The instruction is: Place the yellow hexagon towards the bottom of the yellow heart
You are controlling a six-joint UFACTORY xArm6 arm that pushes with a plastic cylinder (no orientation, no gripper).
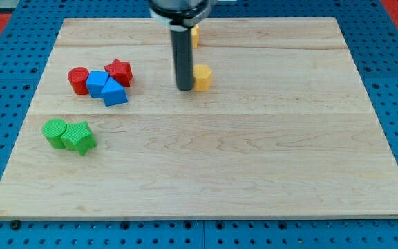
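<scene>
The yellow hexagon (202, 77) lies on the wooden board in the upper middle of the view. My tip (184, 88) rests on the board right against the hexagon's left side. A second yellow block, the heart (195, 36), sits above the hexagon near the board's top edge; the rod and arm hide most of it, so its shape is not clear. The hexagon lies below the heart and slightly to the right, with a gap between them.
A red cylinder (79, 80), a red star (119, 72), a blue block (97, 84) and a blue triangle (115, 93) cluster at the left. A green cylinder (54, 131) and a green star (79, 137) lie lower left. The board's bare wood (254, 159) spans the view.
</scene>
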